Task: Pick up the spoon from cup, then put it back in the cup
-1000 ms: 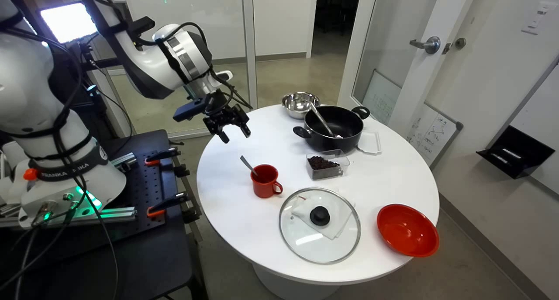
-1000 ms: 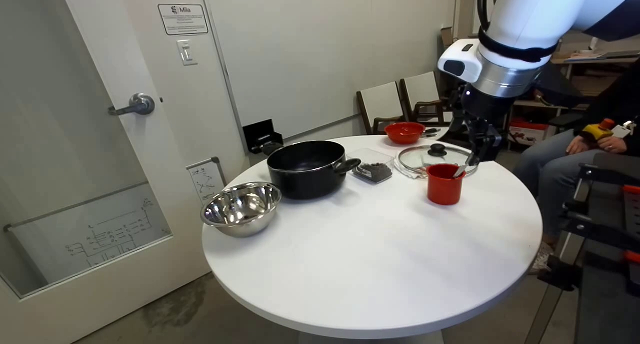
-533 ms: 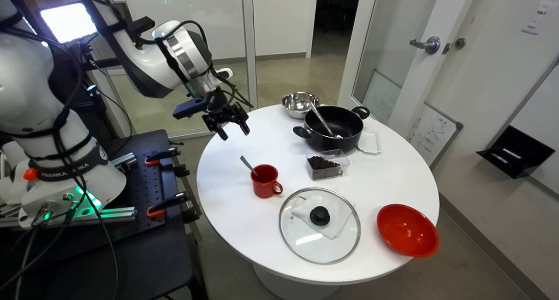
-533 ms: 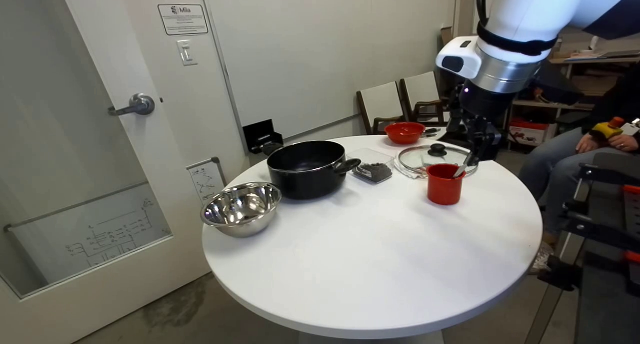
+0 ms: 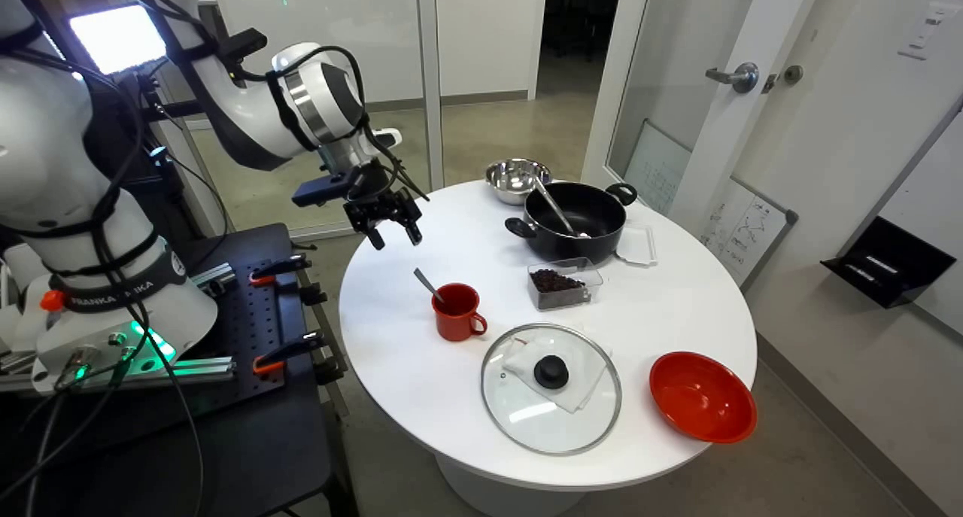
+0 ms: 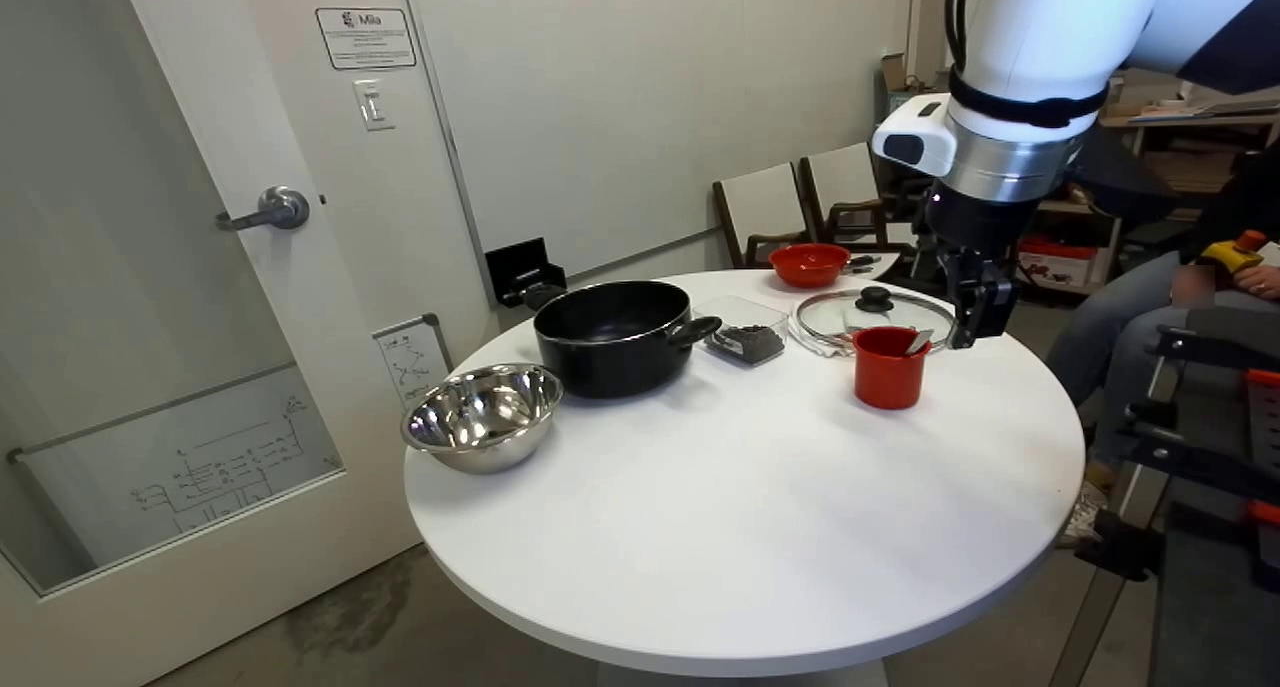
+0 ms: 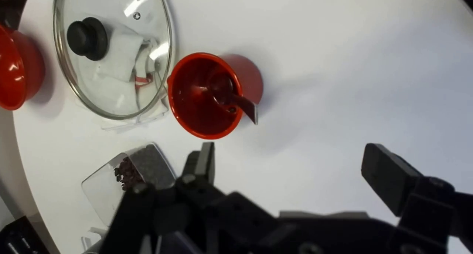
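Observation:
The red cup (image 5: 456,319) stands upright on the white table in both exterior views (image 6: 888,375). A grey spoon (image 5: 426,283) leans in it, its handle sticking out over the rim on the side towards the robot. In the wrist view the cup (image 7: 252,76) is above the left finger, and the spoon handle (image 7: 248,107) points towards the gap between the fingers. My gripper (image 5: 396,240) is open and empty, with its fingers (image 7: 207,161) wide apart. It hangs above the table beside the cup, apart from cup and spoon. The spoon's lower end is in the cup.
A glass lid with a black knob (image 5: 551,372) lies near the cup, over a cloth. A clear container (image 5: 560,299) of dark bits stands beyond the cup. A black pot (image 6: 615,357) and a steel bowl (image 6: 485,437) stand farther off. A red bowl (image 5: 703,396) is by the table edge.
Over the last half second my gripper has moved down and slightly back towards the robot base. It stays open. The cup and spoon have not moved.

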Robot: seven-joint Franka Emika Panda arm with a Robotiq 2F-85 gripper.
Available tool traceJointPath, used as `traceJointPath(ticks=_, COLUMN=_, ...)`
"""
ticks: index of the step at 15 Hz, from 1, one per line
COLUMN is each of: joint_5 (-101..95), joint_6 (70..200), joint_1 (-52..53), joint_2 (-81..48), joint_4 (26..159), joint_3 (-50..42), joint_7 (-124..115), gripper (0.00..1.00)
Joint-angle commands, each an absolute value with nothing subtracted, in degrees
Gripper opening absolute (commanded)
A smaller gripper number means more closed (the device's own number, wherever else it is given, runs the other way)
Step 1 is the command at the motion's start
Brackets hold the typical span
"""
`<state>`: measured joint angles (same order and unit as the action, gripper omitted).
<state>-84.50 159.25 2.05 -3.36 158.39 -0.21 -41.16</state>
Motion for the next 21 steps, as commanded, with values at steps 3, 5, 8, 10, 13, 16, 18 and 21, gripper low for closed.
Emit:
traceJointPath(ticks=3, joint_5=-81.4, joint_6=158.9, joint_1=2.0, joint_2=-5.0, joint_4=158.6, joint_3=0.0, joint_7=-38.3, gripper=1.0)
traceJointPath(ticks=5, joint_5=-81.8, joint_6=159.2, joint_1=1.7, joint_2=-5.9, joint_4=158.3, joint_3=-0.3, joint_7=-38.4, gripper=1.0)
traceJointPath(ticks=8, joint_5=-83.6, joint_6=159.0, joint_1=1.3, joint_2=-7.0, joint_4=157.6, joint_3=-0.7, joint_7=-40.3, gripper=1.0)
traceJointPath(ticks=10, joint_5=-85.0, joint_6=159.3, joint_1=1.0, joint_2=-7.1, joint_4=157.1, joint_3=-1.3, joint_7=-42.0, gripper=1.0)
traceJointPath(ticks=13, joint_5=-88.1, joint_6=160.1, joint_1=0.4, joint_2=-6.8, joint_4=156.2, joint_3=-2.2, joint_7=-45.7, gripper=1.0)
traceJointPath(ticks=16, joint_5=-90.4, joint_6=160.7, joint_1=-0.2, joint_2=-7.8, joint_4=154.9, joint_3=-2.6, joint_7=-48.4, gripper=1.0)
traceJointPath(ticks=18, joint_5=-92.1, joint_6=161.7, joint_1=-0.5, joint_2=-9.0, joint_4=153.9, joint_3=-2.8, joint_7=-49.7, gripper=1.0)
traceJointPath(ticks=21, joint_5=-94.8, joint_6=163.1, joint_1=-0.8, joint_2=-10.9, joint_4=152.0, joint_3=-2.9, joint_7=-51.4, gripper=1.0)
